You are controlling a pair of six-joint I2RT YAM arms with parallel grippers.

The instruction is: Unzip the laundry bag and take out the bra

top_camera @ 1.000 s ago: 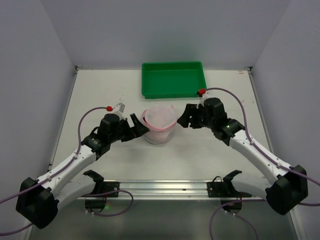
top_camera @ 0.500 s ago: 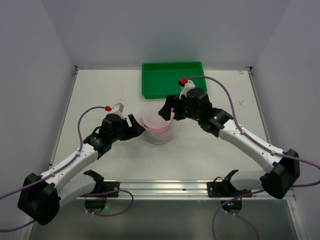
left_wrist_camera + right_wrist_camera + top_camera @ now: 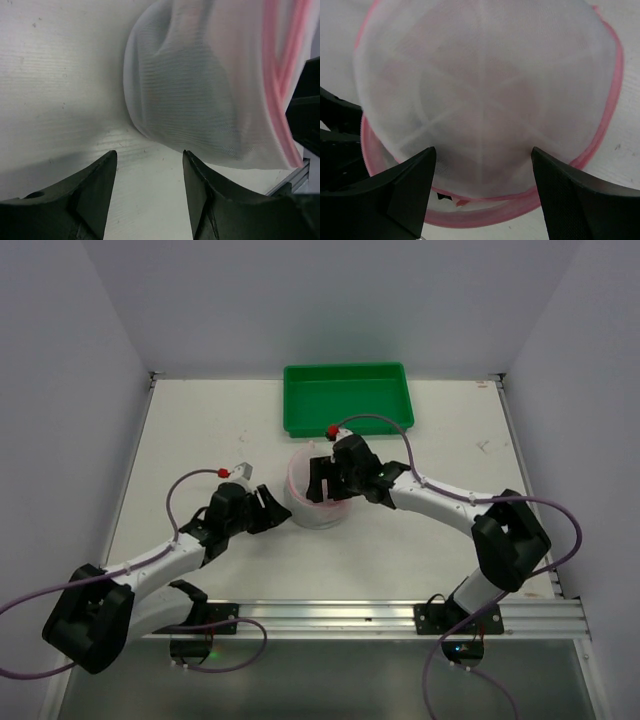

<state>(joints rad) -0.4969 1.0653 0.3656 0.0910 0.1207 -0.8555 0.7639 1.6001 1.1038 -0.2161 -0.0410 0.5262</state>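
My left tool (image 3: 268, 510) lies low over the worktop (image 3: 190, 430), fingers spread with nothing between them, just left of the laundry bag (image 3: 316, 512) and pointing at its side. The bag stands mid-worktop, on the near side of the green tray (image 3: 345, 400). It is a domed pouch of translucent white mesh, with white ribs crossing at the crown, a pink band round the rim and a faint pink showing through. Whether the zip is open I cannot tell. My right tool (image 3: 322, 480) hangs directly over the dome, fingers wide apart, gripping nothing. Contact with the mesh cannot be confirmed.
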